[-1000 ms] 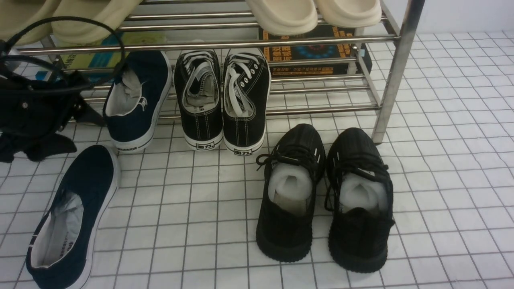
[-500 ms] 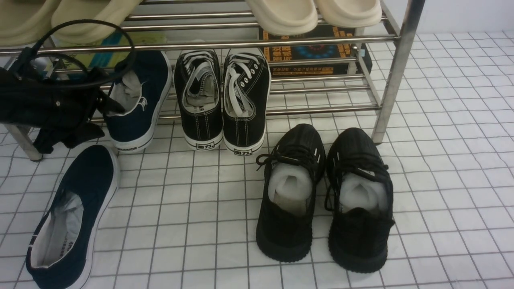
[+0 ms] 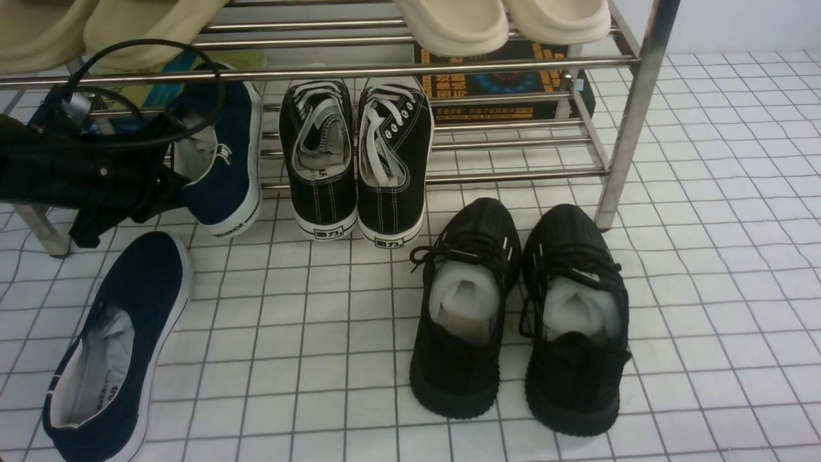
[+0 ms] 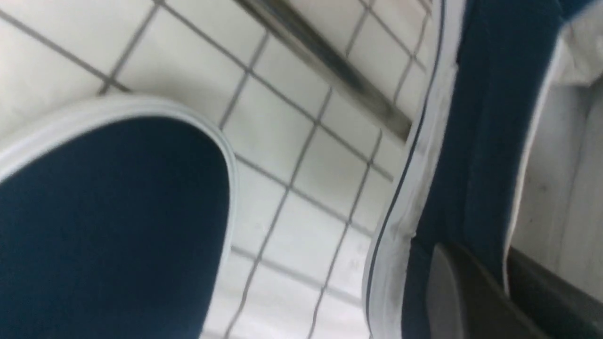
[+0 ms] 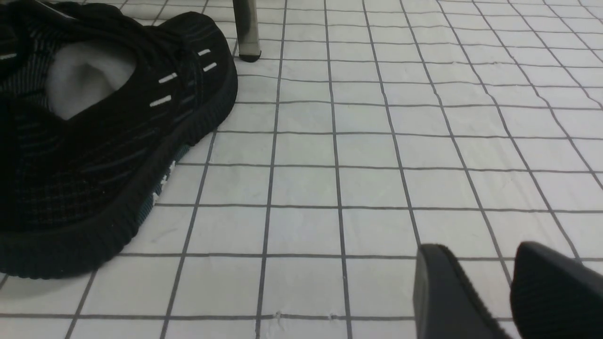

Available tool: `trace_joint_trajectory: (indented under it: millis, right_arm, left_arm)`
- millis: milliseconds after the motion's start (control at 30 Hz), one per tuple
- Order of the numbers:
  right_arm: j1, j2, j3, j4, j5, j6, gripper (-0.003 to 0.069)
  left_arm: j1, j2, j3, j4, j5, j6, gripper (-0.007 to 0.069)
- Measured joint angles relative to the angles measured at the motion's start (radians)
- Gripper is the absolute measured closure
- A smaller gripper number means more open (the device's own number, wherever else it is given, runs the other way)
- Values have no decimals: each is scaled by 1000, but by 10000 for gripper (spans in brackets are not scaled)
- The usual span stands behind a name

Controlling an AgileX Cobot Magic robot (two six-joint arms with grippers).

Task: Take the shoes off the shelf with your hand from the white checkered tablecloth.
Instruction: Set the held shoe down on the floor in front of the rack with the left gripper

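One navy slip-on shoe leans on the lower tier of the steel shelf, tilted up onto its side. My left gripper is shut on its side wall. In the left wrist view one finger is outside the navy canvas and one is inside, against the white lining. The other navy shoe lies on the white checkered tablecloth at the front left; its toe shows in the left wrist view. My right gripper is open and empty, low over the cloth; the front view does not show it.
Black canvas sneakers with white laces stand against the lower tier beside the held shoe. Two black knit sneakers sit on the cloth in front of the shelf's right leg. Beige slippers are on the top tier, with boxes behind.
My left gripper moved right and down to the navy shoe on the shelf and closed on its side wall. That shoe has tipped onto its edge and its heel has shifted right.
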Motion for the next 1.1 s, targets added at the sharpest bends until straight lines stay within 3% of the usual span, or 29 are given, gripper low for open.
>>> trace_joint_trajectory:
  millis: [467,800,1100]
  right_arm:
    - [0,0,0,0,0,0,420]
    - [0,0,0,0,0,0,420]
    - [0,0,0,0,0,0,420]
  left_arm:
    - [-1,-339,100,485,459,-254,589]
    - [-1,-389,335,508,360,-261,592]
    - [-1,-389,360,475,326,-258,581]
